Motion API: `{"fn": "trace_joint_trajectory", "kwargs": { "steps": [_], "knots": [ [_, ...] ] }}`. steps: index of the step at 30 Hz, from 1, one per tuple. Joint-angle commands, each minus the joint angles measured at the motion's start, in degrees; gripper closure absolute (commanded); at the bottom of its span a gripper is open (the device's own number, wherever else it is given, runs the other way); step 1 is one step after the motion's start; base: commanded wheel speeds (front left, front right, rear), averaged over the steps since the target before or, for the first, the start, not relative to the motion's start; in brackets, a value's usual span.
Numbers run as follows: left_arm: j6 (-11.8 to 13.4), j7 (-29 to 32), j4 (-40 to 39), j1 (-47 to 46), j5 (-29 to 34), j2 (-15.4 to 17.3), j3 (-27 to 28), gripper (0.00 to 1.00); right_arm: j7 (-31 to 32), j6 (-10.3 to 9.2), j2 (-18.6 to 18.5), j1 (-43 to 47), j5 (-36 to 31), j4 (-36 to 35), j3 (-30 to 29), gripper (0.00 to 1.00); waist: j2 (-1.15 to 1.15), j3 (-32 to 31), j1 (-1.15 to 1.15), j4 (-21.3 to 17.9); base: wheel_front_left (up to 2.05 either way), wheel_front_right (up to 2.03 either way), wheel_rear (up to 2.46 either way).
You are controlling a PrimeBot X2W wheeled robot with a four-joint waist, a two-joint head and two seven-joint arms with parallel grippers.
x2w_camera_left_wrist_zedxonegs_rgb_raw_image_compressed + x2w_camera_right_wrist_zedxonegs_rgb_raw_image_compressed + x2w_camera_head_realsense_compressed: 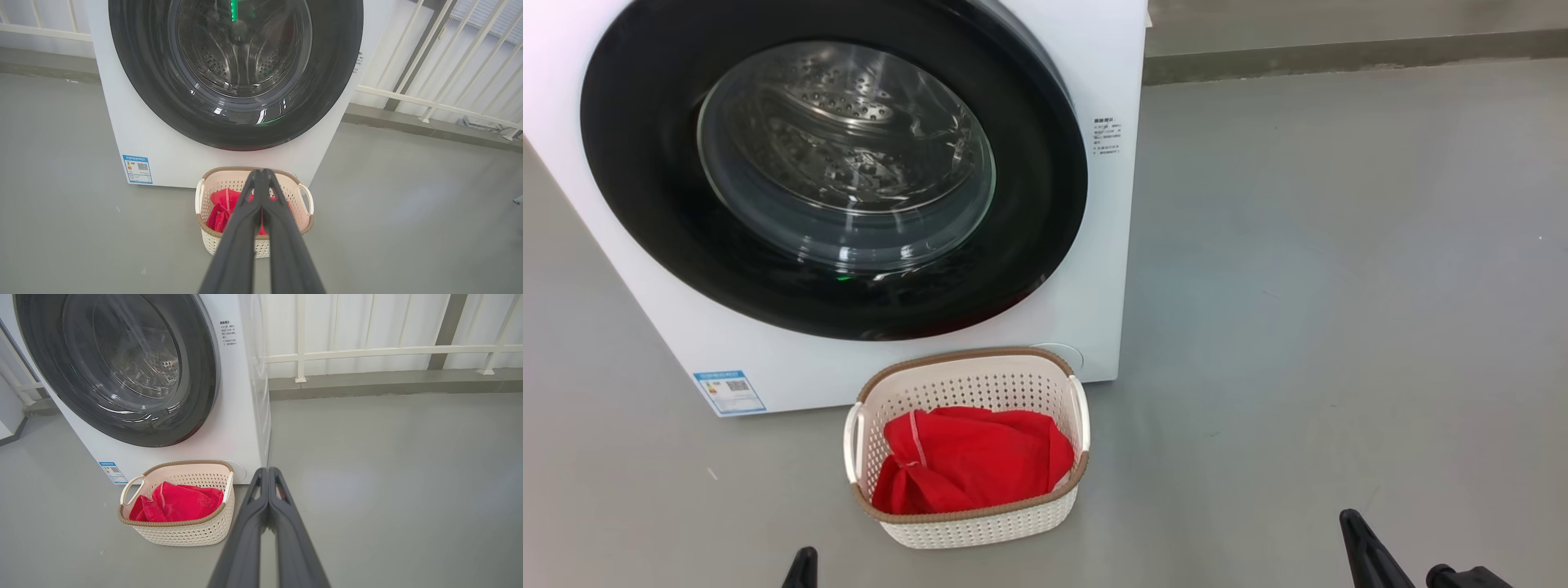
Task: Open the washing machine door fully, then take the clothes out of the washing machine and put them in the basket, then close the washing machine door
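Clothes (972, 457) lay in the basket (980, 532), the washing machine door (629, 163) closed behind it; left gripper (261, 173) and right gripper (268, 471) were pinched together, empty.

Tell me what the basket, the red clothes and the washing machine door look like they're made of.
Basket: likely matte cream plastic, moulded with rows of small holes; brown rim looks woven, possibly moulded.
Clothes: soft matte fabric, crumpled in folds.
Washing machine door: glossy black rim, probably plastic, showing reflections; clear bulging window, likely glass.
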Motion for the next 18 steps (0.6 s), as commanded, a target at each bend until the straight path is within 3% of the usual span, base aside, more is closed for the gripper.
{"fn": "trace_joint_trajectory", "kwargs": {
  "steps": [1,4,9,18],
  "knots": [
    [-0.01,0.30,-1.10,-0.56,-1.87,0.31,0.25,1.00,0.45,-0.01,-0.37,-1.02,2.25,-1.15,0.04,1.00,0.00,0.04,0.03,0.05,0.00,0.00,0.00],
    [-0.02,0.80,-1.10,-0.86,-3.71,0.34,0.37,1.00,0.87,-0.01,-0.51,-1.36,4.31,-1.18,0.07,1.00,0.00,0.01,0.13,0.11,0.00,0.00,0.00],
    [-0.04,1.60,-0.94,-1.44,-6.74,0.37,0.54,1.00,1.57,-0.02,-0.73,-2.02,7.72,-1.07,0.13,1.00,0.00,0.24,0.01,0.22,0.00,0.00,0.00],
    [-0.06,3.07,-0.70,-2.56,-12.23,0.44,0.89,1.00,2.88,-0.04,-1.10,-3.28,13.85,-0.89,0.16,1.00,0.00,0.51,0.00,0.41,0.00,0.00,0.00]
  ]
}}
